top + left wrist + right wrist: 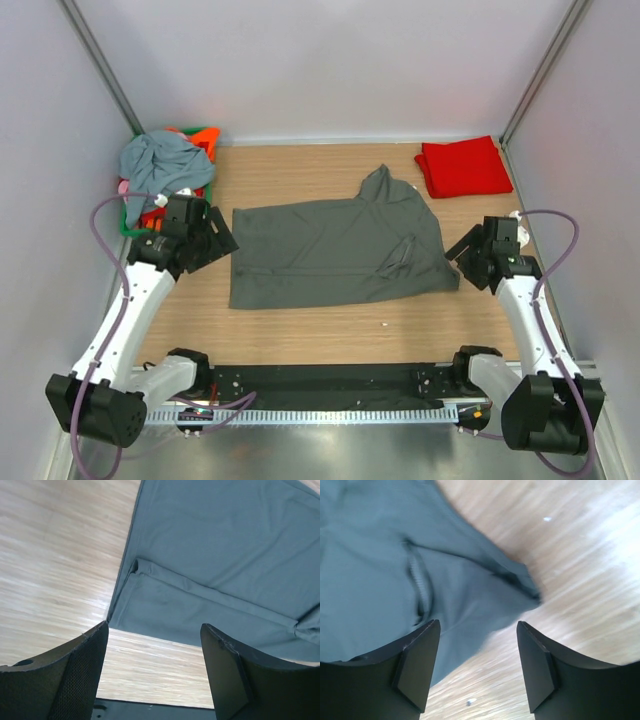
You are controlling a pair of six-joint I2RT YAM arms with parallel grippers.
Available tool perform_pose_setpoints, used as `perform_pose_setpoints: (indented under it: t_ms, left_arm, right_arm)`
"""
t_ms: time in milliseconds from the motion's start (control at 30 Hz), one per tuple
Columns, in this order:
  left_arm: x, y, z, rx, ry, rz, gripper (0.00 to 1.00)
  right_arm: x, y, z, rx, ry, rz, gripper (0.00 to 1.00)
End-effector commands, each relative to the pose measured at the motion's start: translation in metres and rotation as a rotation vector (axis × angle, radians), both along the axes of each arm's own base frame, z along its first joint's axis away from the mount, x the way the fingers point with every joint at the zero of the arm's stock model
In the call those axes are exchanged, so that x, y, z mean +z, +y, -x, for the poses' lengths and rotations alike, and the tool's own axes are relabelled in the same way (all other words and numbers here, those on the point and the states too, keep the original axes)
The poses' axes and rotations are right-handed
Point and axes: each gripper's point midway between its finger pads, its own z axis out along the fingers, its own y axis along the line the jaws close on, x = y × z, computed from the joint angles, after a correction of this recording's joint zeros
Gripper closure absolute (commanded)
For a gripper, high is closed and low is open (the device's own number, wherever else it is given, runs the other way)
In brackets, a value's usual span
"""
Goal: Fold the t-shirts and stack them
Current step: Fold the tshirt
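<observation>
A large dark charcoal-grey t-shirt (335, 250) lies spread, partly folded, on the wooden table. It also shows in the left wrist view (220, 555) and the right wrist view (375, 570). A folded bright red t-shirt (463, 166) lies at the back right. A blue-grey t-shirt (160, 160) tops a heap with orange and pink ones at the back left. My left gripper (218, 240) is open and empty above the grey shirt's left edge (154, 630). My right gripper (462, 250) is open and empty above the shirt's right corner (477, 630).
A green plastic basket (205, 135) holds the heap of shirts at the back left corner. Grey walls enclose the table on three sides. A black rail (330, 380) runs along the near edge between the arm bases. Small white specks (471, 700) lie on the wood.
</observation>
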Motion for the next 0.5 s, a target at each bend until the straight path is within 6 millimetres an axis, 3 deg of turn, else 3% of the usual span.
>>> perform_pose_setpoints:
  t_ms: [0, 67, 167, 233, 300, 333, 400, 433, 467]
  left_arm:
    - [0.007, 0.007, 0.016, -0.172, 0.054, -0.116, 0.25]
    - [0.001, 0.011, 0.016, -0.178, 0.046, -0.139, 0.24]
    - [-0.008, -0.003, 0.017, -0.221, 0.023, -0.075, 0.25]
    - [-0.015, 0.006, 0.016, -0.180, 0.032, -0.109, 0.25]
    - [-0.010, 0.009, 0.014, -0.174, 0.019, -0.128, 0.25]
    - [-0.009, 0.012, 0.013, -0.160, 0.009, -0.134, 0.25]
    - [-0.009, 0.013, 0.012, -0.152, -0.008, -0.118, 0.25]
    - [-0.008, 0.012, 0.012, -0.153, -0.011, -0.114, 0.25]
    - [-0.007, 0.013, 0.012, -0.154, -0.015, -0.116, 0.25]
  right_arm:
    - [0.041, 0.021, -0.018, 0.113, -0.126, -0.059, 0.32]
    - [0.049, 0.021, -0.018, 0.113, -0.129, -0.047, 0.37]
    - [0.076, 0.019, -0.023, 0.103, -0.220, -0.017, 0.37]
    - [0.083, 0.033, -0.032, 0.154, -0.288, -0.064, 0.40]
    - [0.070, 0.052, -0.038, 0.209, -0.269, -0.118, 0.42]
    - [0.068, 0.078, -0.042, 0.298, -0.279, -0.134, 0.42]
    - [0.039, 0.096, -0.049, 0.352, -0.179, -0.105, 0.42]
    - [0.031, 0.114, -0.048, 0.405, -0.151, -0.091, 0.42]
    - [0.024, 0.118, -0.052, 0.407, -0.139, -0.084, 0.45]
